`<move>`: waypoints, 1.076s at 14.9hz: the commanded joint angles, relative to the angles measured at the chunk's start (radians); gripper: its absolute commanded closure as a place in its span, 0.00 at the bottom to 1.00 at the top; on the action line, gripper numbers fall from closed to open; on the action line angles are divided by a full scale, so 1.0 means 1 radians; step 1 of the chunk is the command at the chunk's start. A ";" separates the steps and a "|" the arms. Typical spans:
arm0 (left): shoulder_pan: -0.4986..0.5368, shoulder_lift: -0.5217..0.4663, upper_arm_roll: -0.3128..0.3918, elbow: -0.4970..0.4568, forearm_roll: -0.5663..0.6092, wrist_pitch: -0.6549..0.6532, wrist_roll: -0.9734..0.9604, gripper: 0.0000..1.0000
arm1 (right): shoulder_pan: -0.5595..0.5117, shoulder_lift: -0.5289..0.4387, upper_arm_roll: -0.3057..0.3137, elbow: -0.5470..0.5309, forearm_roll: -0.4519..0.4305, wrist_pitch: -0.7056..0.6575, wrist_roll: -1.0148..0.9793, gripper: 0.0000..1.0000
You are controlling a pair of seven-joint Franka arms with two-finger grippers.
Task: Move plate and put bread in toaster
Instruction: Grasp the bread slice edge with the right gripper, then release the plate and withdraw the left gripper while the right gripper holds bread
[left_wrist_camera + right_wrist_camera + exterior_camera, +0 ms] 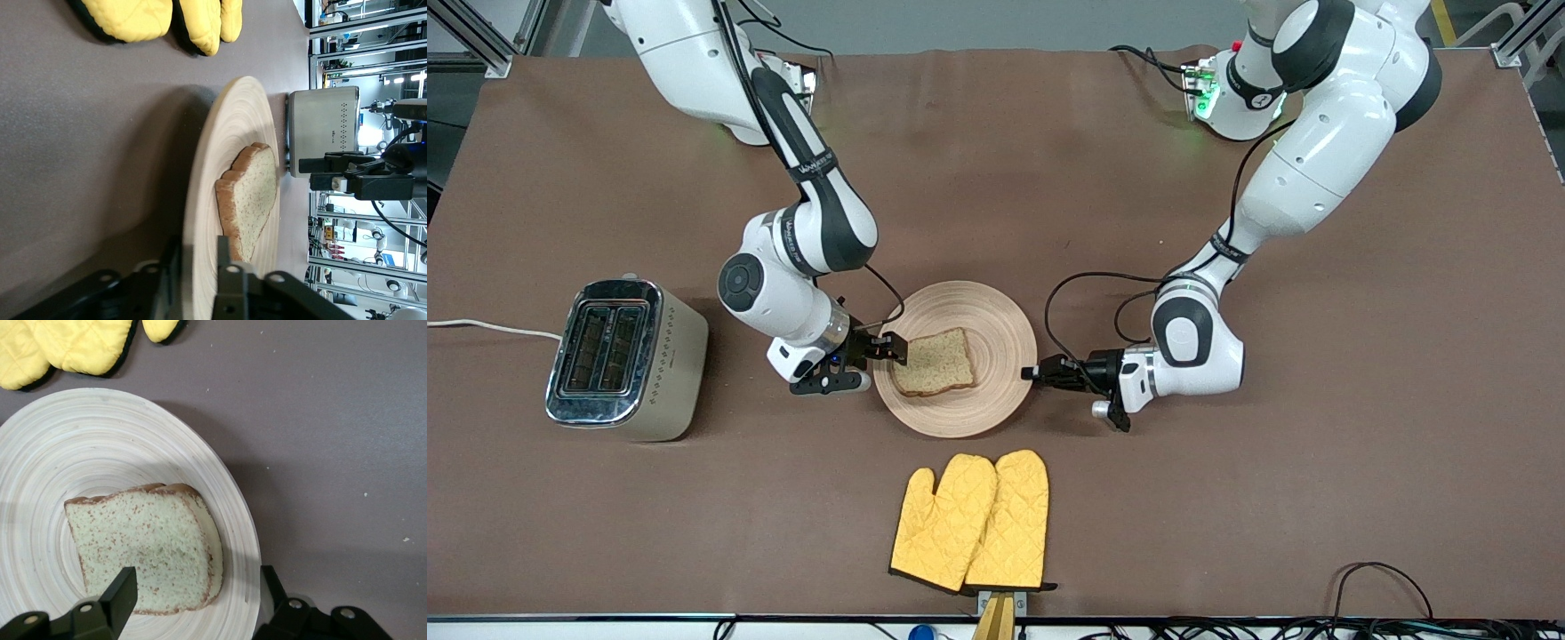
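At mid-counter, the bread [934, 362] lies on the plate [996, 320], toaster [627, 360] unfilled. My right hand [891, 348] straddles the slice, fingers wide; my left hand [1033, 373], slightly parted, brackets the plate's rim.

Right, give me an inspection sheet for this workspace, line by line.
Surface: brown table, bare cloth around the items.
Job's things: bread lies flat on the plate; toaster stands toward the right arm's end, both slots empty.
Clutter: a pair of yellow oven mitts, nearer the camera than the plate.
Hands: right hand open, one finger over the bread, one outside the plate's rim; left hand open, fingers either side of the rim.
Cables: white cord from the toaster; black cables at the table's near edge.
Surroundings: metal framing at the corners.
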 commanded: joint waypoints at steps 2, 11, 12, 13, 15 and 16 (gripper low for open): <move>0.024 -0.024 0.001 -0.003 -0.030 -0.007 0.002 0.00 | 0.012 0.016 -0.004 0.004 0.001 0.009 0.006 0.40; 0.184 -0.151 0.007 0.001 0.028 -0.015 -0.215 0.00 | 0.034 0.050 -0.003 -0.007 0.001 0.065 0.010 0.47; 0.192 -0.174 0.007 0.003 0.069 -0.015 -0.279 0.00 | 0.034 0.053 -0.003 -0.007 0.001 0.065 0.009 0.55; 0.195 -0.202 0.007 0.006 0.114 -0.015 -0.350 0.00 | 0.034 0.054 -0.004 -0.007 0.001 0.065 0.009 0.59; 0.226 -0.252 0.006 0.007 0.219 -0.015 -0.505 0.00 | 0.034 0.056 -0.004 -0.007 0.001 0.067 0.009 0.73; 0.229 -0.282 0.006 0.007 0.275 -0.018 -0.577 0.00 | 0.034 0.056 -0.004 -0.009 0.001 0.069 0.009 0.79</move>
